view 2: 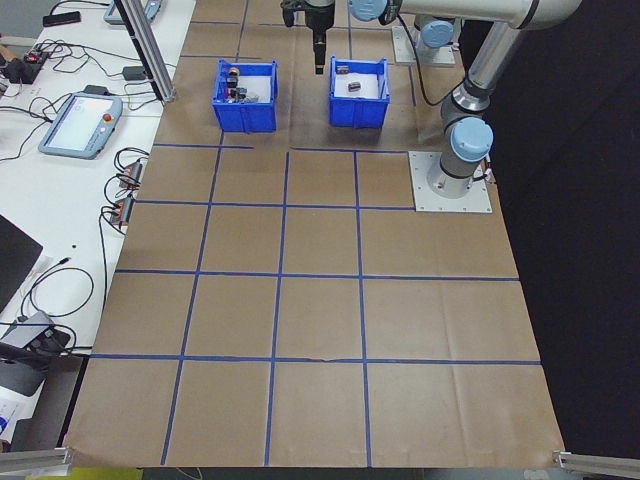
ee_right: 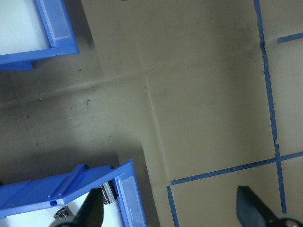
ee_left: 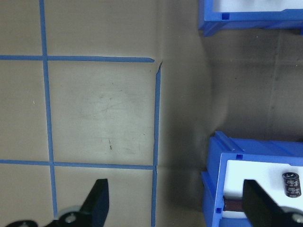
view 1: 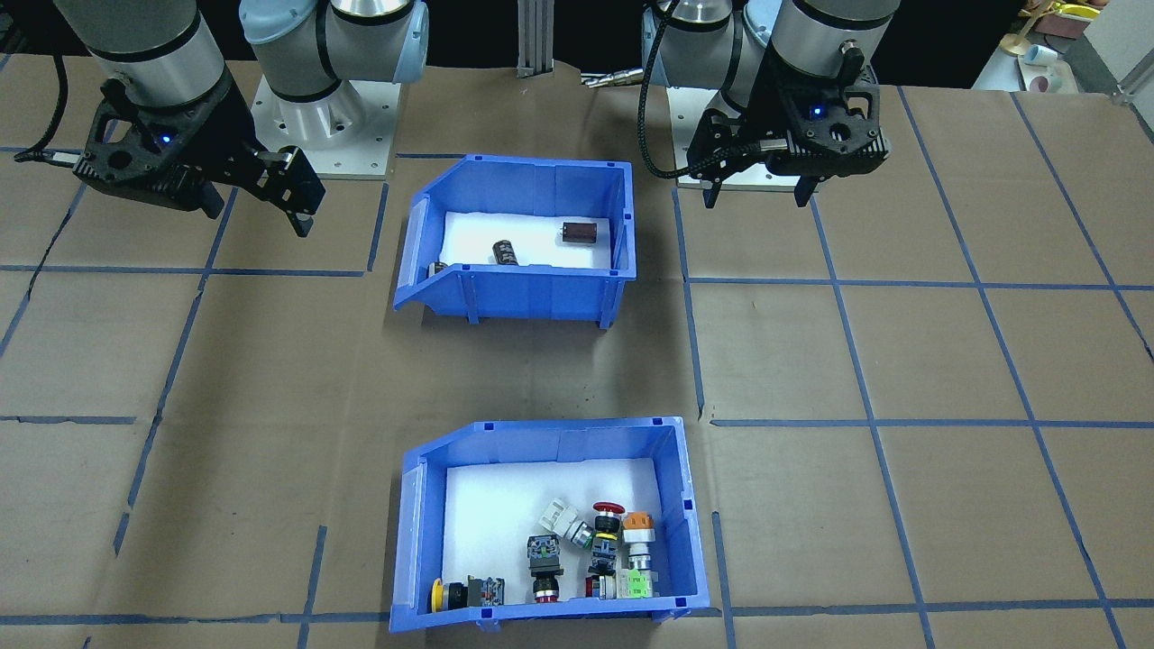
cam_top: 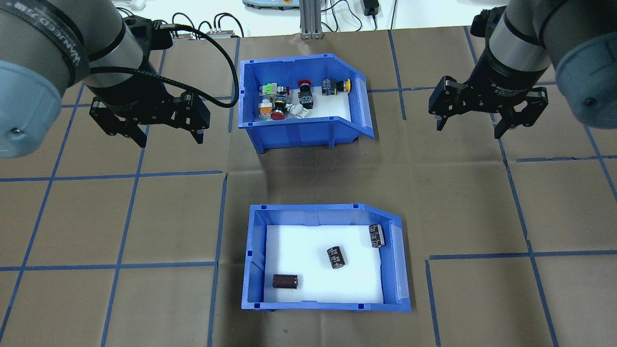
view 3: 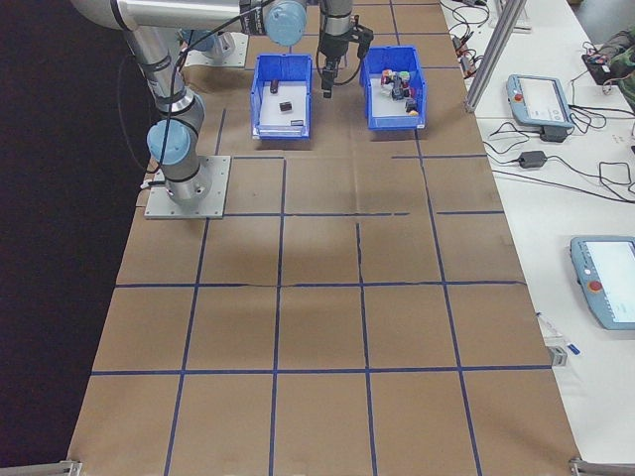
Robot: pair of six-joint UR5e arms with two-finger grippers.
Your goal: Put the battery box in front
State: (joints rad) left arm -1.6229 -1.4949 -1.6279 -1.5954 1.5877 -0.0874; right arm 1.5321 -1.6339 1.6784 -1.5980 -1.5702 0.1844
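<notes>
No step is started: the battery box (cam_top: 324,258) sits near, untouched. Both the left gripper (cam_top: 166,138) and the right gripper (cam_top: 470,126) are held wide open and empty. The box must be grabbed next.

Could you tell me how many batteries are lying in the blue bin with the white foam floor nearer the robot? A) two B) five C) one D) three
D: the overhead view shows three dark cylinders lying apart on the foam of the battery box, at and.
</notes>
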